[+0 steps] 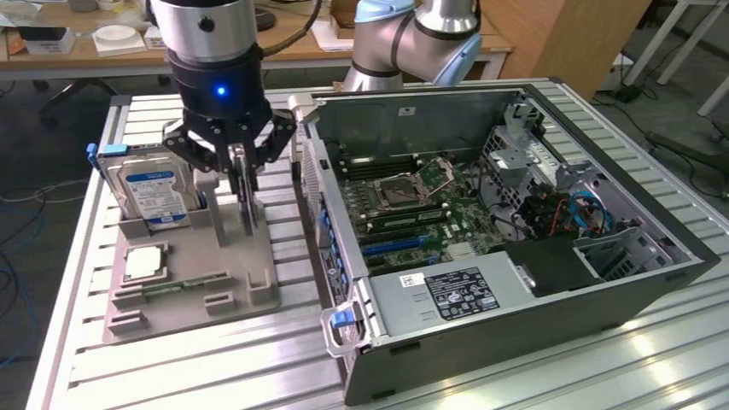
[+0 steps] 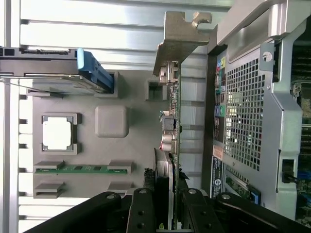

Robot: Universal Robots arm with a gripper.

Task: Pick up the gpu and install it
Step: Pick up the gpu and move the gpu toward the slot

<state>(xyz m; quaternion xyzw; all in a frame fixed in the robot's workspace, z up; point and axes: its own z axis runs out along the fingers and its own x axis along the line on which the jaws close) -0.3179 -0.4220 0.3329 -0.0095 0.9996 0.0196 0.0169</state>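
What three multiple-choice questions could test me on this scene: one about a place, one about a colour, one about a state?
1. Where is the gpu?
A. Flat on the table
B. In a person's hand
C. Upright over the grey holder, gripped by the gripper

2. What colour is the memory stick lying in the holder?
A. Green
B. Red
C. Yellow

3. How does the computer case stand?
A. Closed on all sides
B. Open, with the motherboard showing
C. Turned upside down

Answers:
1 C: the gripper is shut on the thin dark card, which stands on edge over the holder.
2 A: the wrist view shows a narrow green strip in its slot.
3 B: the exterior view looks straight in at the boards and cables.
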